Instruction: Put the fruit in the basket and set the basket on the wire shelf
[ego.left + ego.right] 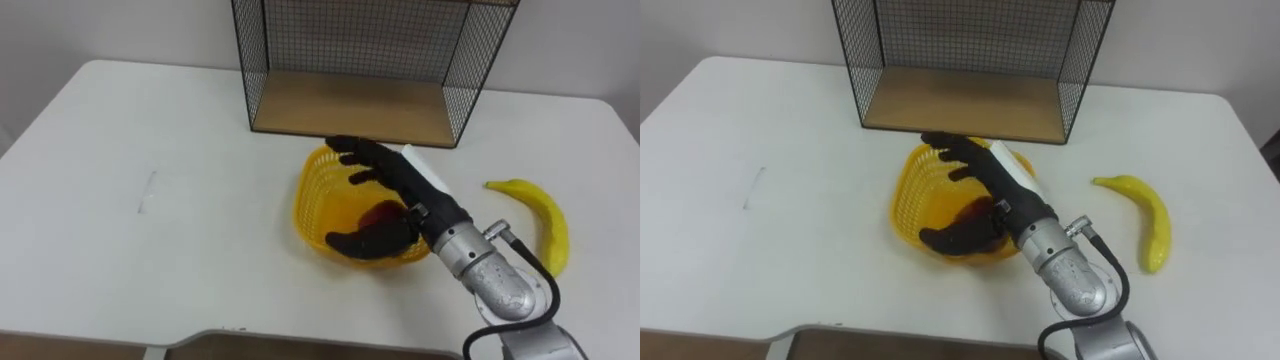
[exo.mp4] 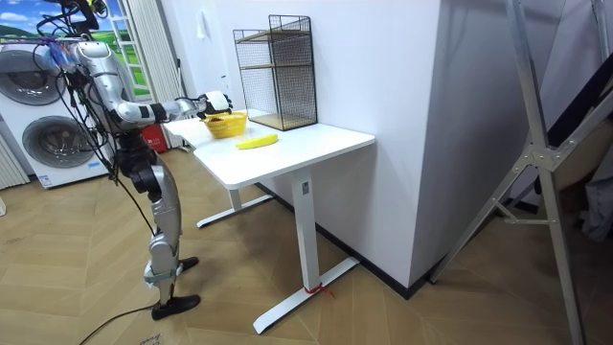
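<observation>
Half hidden beneath the right hand (image 1: 395,185): a red fruit (image 1: 381,212), low inside the yellow basket (image 1: 303,205), glimpsed between fingers and thumb. Hard to tell what kind of fruit, or whether touched by the palm. Fingers straight and spread above the basket, thumb stretched apart over the near rim, nothing clasped. Near-right stretch of the basket rim covered by wrist and forearm. Forearm itself cut off at the lower edge of both eye views.

Out to the right of the hand, well apart from the basket: a banana (image 1: 541,215), lying flat on the white table (image 1: 120,260). Just beyond the fingertips: the wire shelf (image 1: 350,105), open front toward the hand, wooden board at its base, upper part cut off by the top edge. Far off to the left of the hand: a faint short mark (image 1: 148,190) on the tabletop, too small to make out.

From the room view: standing at the table's long side on the room view's left, one arm stretched out over the basket. Shelf close to the wall, two tiers tall. Behind the robot, washing machines (image 2: 48,134). Underfoot, a wood-pattern floor (image 2: 402,307). At the room view's right, a grey metal frame (image 2: 536,144), partly cut off.
</observation>
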### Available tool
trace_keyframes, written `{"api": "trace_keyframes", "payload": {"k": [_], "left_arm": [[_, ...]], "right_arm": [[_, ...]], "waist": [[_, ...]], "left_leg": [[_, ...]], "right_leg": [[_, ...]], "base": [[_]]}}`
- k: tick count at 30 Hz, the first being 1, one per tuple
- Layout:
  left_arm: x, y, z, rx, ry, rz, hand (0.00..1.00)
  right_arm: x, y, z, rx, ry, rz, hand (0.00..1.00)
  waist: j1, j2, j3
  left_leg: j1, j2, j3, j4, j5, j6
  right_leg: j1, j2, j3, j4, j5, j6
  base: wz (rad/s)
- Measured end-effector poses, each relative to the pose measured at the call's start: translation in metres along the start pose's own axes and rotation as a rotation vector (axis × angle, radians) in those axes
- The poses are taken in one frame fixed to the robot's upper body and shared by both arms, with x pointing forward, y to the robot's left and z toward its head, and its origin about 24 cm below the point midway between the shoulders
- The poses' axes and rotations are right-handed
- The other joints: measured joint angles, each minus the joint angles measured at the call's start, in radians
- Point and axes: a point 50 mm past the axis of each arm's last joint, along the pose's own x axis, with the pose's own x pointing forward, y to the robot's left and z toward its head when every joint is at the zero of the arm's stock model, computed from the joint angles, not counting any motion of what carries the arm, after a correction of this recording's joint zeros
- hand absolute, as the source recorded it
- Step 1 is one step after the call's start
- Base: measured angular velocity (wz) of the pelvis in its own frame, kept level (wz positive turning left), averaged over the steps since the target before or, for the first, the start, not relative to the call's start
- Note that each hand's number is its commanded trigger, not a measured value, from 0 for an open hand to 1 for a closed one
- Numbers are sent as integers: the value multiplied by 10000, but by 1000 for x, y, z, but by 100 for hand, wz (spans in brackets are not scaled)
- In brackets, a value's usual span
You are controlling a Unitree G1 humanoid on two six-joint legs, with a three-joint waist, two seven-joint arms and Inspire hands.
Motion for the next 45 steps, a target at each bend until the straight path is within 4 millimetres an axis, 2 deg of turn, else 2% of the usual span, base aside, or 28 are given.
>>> {"api": "trace_keyframes", "payload": {"k": [2, 10, 25, 28, 34, 39, 45], "left_arm": [[0, 0, 0, 22, 9, -12, 0], [0, 2, 3, -22, -140, 88, 0], [0, 3, 3, -58, -142, 141, 0], [0, 3, 4, -58, -159, 152, 0], [1, 5, 7, -56, -238, 267, 0], [0, 6, 3, -35, -149, 270, 0], [-1, 2, -3, -47, -5, 182, 0]], "right_arm": [[-1, 1, -2, 11, 148, 54, 0], [-4, 2, -6, -58, 398, 106, 0], [-6, -5, -9, -211, 626, -88, 0], [-7, -7, -15, 151, 829, -234, 0], [-9, -21, -17, 667, 792, -1193, 0], [-11, -38, -15, 1743, 454, -2451, 0], [-17, -59, -16, 2372, 293, -3832, 0]], "waist": [[-48, 15, 14], [-182, 16, -13], [-284, 15, -18], [-286, -8, -22], [-277, -66, -30], [-268, -84, -28], [-373, 20, 6]], "left_leg": [[-33, -2, -57, 51, 0, 0], [-358, -8, -323, 324, -15, 15], [-314, -14, -254, 482, -40, 53], [-313, -15, -257, 469, -40, 53], [-315, -16, -232, 403, -40, 53], [-157, -13, -87, 281, -40, 52], [-146, -10, -83, 253, -42, 50]], "right_leg": [[-22, 0, -66, 2, 0, 0], [-49, 11, -320, 29, 17, -22], [-39, 5, -194, 3, 32, 0], [-45, 5, -199, -3, 32, 0], [-82, 8, -184, -47, 31, 1], [-17, -1, -46, -104, 41, 15], [-32, 2, -61, -52, 45, 18]], "base": [[9], [10], [-1], [0], [-1], [-8], [0]]}}
